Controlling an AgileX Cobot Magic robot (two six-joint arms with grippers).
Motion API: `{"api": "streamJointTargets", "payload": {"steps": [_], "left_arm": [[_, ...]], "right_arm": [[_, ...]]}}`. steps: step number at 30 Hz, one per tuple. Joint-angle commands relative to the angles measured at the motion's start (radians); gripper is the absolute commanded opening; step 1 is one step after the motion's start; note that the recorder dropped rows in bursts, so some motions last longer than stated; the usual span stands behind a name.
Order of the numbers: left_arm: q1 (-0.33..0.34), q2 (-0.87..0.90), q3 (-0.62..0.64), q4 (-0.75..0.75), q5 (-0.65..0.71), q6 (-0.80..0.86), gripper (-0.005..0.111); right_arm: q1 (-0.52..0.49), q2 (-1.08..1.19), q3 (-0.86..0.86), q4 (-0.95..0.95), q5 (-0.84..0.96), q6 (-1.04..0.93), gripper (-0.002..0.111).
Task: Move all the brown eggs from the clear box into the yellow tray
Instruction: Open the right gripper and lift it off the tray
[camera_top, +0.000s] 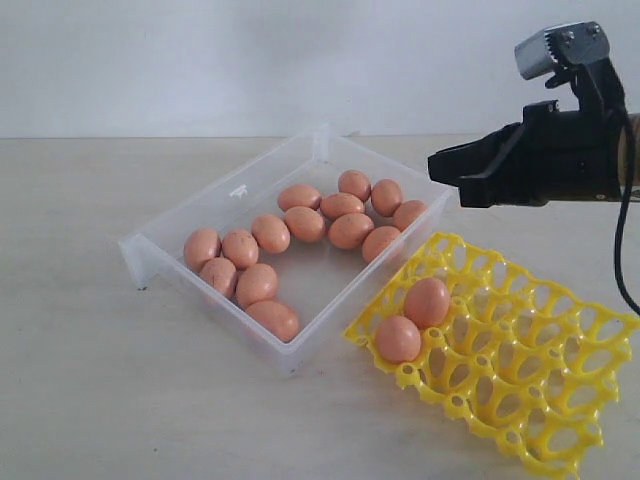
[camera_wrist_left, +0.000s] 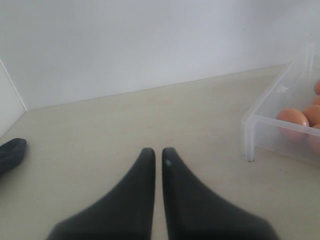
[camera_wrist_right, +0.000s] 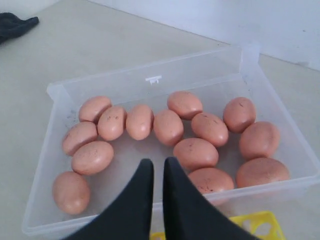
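Nearest, the yellow tray (camera_top: 408, 376) holds two brown eggs (camera_top: 427, 300) in neighbouring cups at its corner beside the clear box (camera_top: 220, 205), where the other eggs (camera_top: 305, 223) lie clustered and touching. Above the box's far right corner hovers the right gripper (camera_top: 440, 163), jaws pressed together and empty. The left gripper (camera_wrist_left: 157, 151), also closed on nothing, sits over bare table away from the box. For the next pick, the jaws should spread before descending, straddle an egg at the cluster's edge across its narrow width, and close gently
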Motion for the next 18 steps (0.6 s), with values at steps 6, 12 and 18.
{"api": "streamJointTargets", "payload": {"steps": [6,12,18], "left_arm": [[-0.007,-0.003,-0.003,-0.005,-0.007,-0.003,0.004],[-0.007,-0.003,-0.003,-0.005,-0.007,-0.003,0.004],[-0.007,-0.003,-0.003,-0.005,-0.007,-0.003,0.004]], "right_arm": [[0.203,-0.005,-0.071,-0.097,0.632,0.078,0.001],[0.362,-0.001,-0.147,0.130,1.105,-0.174,0.001],[0.327,0.149,-0.506,1.134,1.550,-1.215,0.001]]}}
